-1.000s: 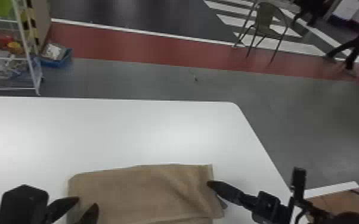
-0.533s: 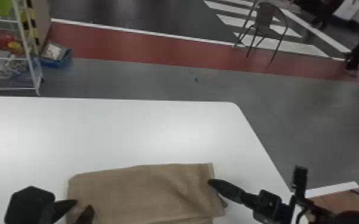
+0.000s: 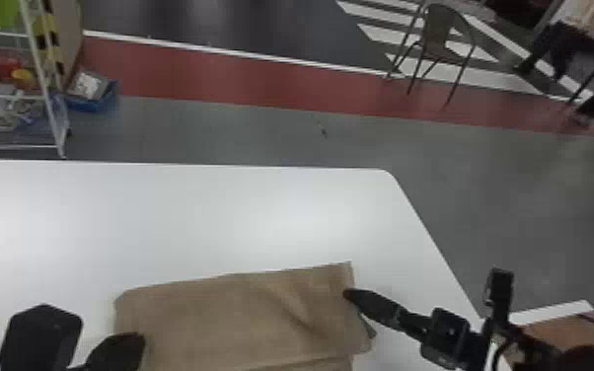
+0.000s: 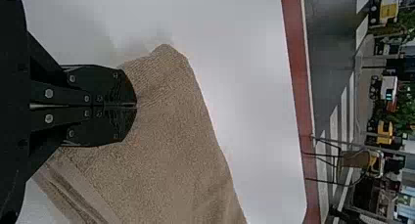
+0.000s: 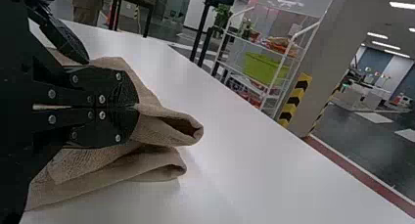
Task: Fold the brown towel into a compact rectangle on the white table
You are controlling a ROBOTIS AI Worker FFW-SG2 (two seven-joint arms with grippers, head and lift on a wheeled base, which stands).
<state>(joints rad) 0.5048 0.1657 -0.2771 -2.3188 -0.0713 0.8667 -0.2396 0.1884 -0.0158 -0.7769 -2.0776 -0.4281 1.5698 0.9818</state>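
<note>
Left grip closes; both ends of brown towel held

Change: the left gripper's fingers, spread in the earlier head view, are now pressed together, apparently with a pinch of the brown towel at its left end. The right gripper is closed on cloth at the right end; it and the far right corner have shifted slightly, up or farther off (cannot tell which). Judgement: both ends look secured for the next fold. A thin pinch at left could slip if lifted fast.

Position: towel lies on the near part of the white table, between the grippers.

Material: soft tan cloth, fine looped pile in the left wrist view, with a smoother woven band. Outline roughly oblong; a slanting crease runs toward the right end. In the right wrist view, layers bulge into two rounded, open-ended folds. Table smooth, matt, rounded at its far right corner.
</note>
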